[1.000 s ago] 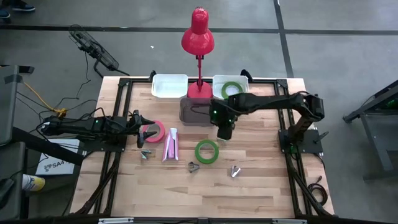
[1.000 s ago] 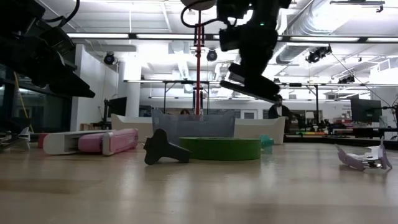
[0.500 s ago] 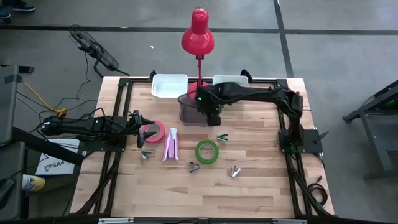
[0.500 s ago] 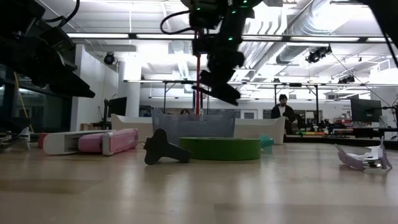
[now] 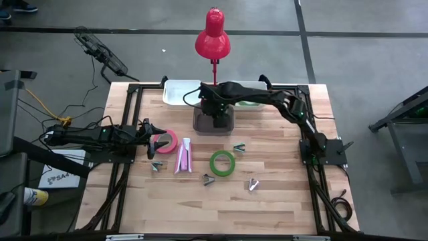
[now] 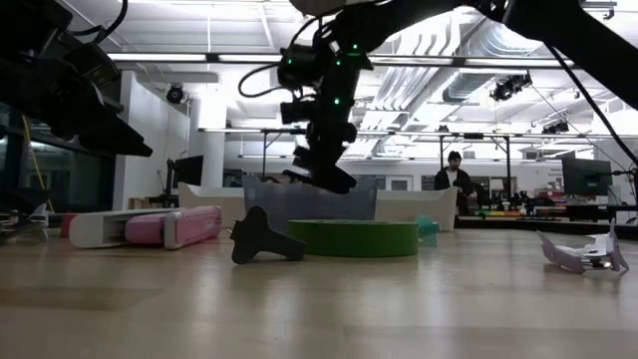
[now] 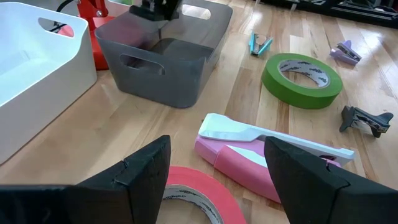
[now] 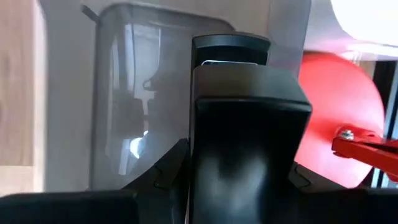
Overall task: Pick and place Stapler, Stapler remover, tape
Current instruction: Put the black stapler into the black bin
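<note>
The left gripper hovered with fingers spread wide, holding nothing, just beside the flat pink ring of tape. Next lay the pink-and-white stapler, then a dark claw-shaped staple remover and the bright green ring of tape. The right gripper hung over the translucent grey plastic bin; its fingers were partly parted and held something.
</note>
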